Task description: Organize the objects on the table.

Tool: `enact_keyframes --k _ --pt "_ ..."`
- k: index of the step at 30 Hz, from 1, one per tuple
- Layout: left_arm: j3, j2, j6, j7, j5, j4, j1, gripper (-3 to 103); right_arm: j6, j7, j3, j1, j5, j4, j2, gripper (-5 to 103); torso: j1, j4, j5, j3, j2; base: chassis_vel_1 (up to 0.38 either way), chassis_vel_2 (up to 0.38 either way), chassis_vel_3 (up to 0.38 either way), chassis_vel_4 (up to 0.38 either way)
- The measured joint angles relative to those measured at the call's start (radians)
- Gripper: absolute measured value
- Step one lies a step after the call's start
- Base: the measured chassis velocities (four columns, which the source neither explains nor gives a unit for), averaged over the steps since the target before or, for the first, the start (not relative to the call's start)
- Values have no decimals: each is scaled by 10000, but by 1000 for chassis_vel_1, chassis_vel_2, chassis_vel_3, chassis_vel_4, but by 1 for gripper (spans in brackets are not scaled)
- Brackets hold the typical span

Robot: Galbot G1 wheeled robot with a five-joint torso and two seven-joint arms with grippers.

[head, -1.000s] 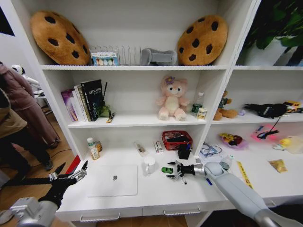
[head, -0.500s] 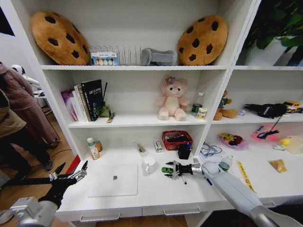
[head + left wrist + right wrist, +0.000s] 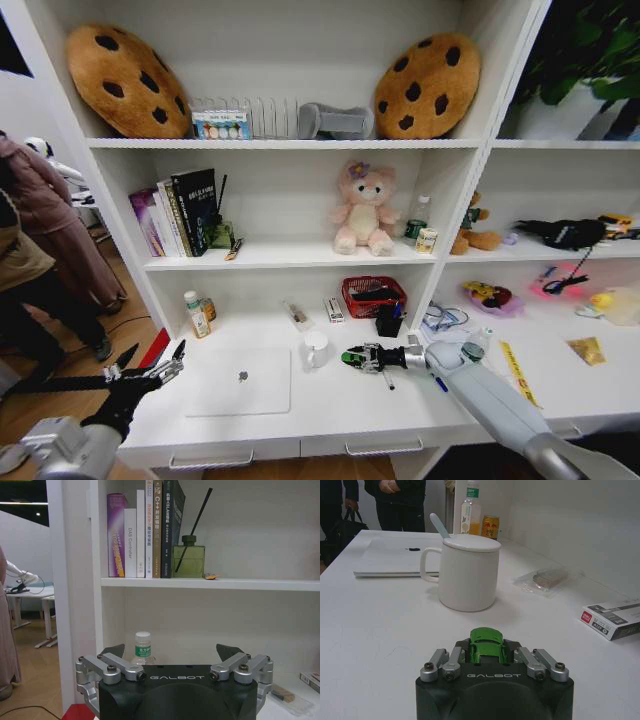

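Right end effector clamped on green toy car — on table.

A tall white shelf unit with plain white back panels fills the wall. At its left edge lies wooden floor; further off, in a dim room, stands a white desk.

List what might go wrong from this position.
The right gripper has its fingers around the green toy car; the small, smooth car could slip out when lifted. The white mug stands just ahead of it on the desk, so pushing forward might knock it. The left gripper waits off the desk's left end.
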Motion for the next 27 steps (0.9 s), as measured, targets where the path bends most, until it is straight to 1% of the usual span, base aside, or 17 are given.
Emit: enact_keyframes --k 1,2,3,8,15,22,23,27 --pt "0 0 0 0 0 0 0 100 4 -9 0 1 -8 -4 0 41 0 0 0 0 0 0 0 0 0" --pt "0 0 0 0 0 0 0 100 12 -29 1 1 -17 -18 0 37 0 1 1 0 0 0 0 0 0" --pt "0 0 0 1 0 0 0 100 17 -45 7 -3 -21 -24 -6 36 0 2 2 0 0 0 0 0 0" --pt "0 0 0 1 0 0 0 100 27 -83 76 -57 -22 -26 -45 36 0 3 2 1 0 0 0 0 0" --pt "0 0 0 0 0 0 0 100 -60 -88 193 -217 99 231 -185 36 1 -5 3 5 -4 0 0 0 0" --pt "0 0 0 1 0 0 0 100 -189 -90 389 -372 312 639 -309 36 3 -5 6 7 -6 0 0 0 0" --pt "0 0 -1 0 0 0 0 100 -208 -81 460 -404 354 755 -339 36 3 -1 2 7 -6 0 0 0 0" --pt "0 0 0 0 0 0 0 100 -246 -41 625 -482 463 1045 -419 36 3 0 4 6 -6 0 0 0 0"
